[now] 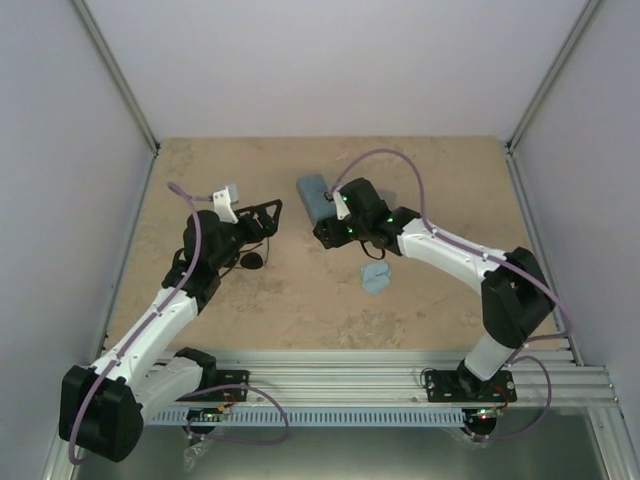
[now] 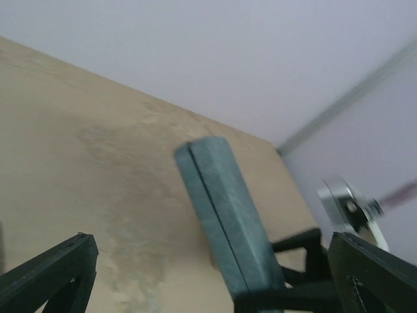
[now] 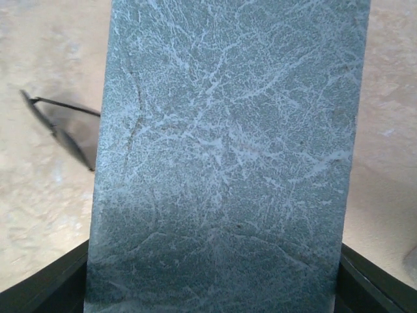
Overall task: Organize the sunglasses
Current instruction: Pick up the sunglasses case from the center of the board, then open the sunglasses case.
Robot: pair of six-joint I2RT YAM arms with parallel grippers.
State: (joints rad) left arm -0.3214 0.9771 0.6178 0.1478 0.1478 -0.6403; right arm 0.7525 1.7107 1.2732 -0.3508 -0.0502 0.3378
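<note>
Right wrist view showed the right gripper (image 3: 215, 297) clamped on a rectangular blue-grey textured case (image 3: 228, 150); the left gripper (image 1: 264, 216) gaped empty. Black oval-lensed sunglasses (image 1: 252, 262) lay on the beige tabletop (image 1: 320, 310) near it. Setting the case down flat, seam accessible, seemed wise.

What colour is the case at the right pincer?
Blue-grey case, pale crackle veining; right wrist view shows it best.

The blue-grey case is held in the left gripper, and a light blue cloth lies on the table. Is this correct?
No. The blue-grey case is held in the right gripper, as the right wrist view shows; the left gripper is open. The light blue cloth does lie on the table.
</note>
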